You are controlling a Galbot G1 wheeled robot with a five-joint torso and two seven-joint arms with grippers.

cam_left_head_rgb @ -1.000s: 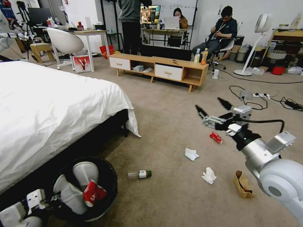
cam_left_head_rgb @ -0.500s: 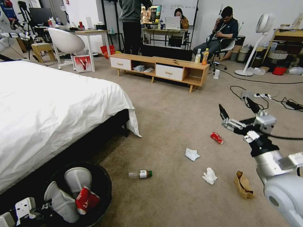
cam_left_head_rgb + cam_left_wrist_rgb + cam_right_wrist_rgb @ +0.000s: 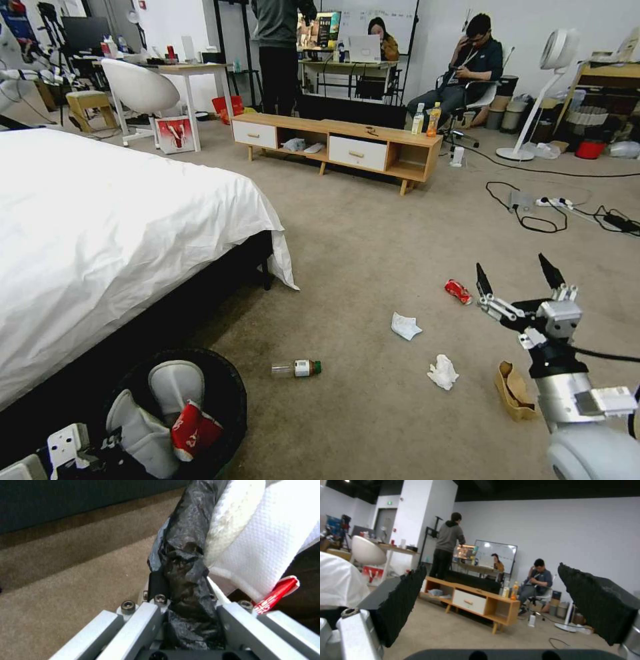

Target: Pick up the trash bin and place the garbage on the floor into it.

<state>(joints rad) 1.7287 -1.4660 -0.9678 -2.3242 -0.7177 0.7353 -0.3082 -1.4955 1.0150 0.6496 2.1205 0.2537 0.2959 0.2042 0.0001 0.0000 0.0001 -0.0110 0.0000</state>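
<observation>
Below, crinkled black-bagged round trash bin [image 3: 220,393]

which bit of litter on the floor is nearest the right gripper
The crushed red can, just left of the open right gripper; the tissues, bottle and brown paper bag lie farther off.

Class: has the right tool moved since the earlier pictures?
Yes. The right tool, open, has moved right and nearer the robot: earlier beyond the can, now right of it.
</observation>
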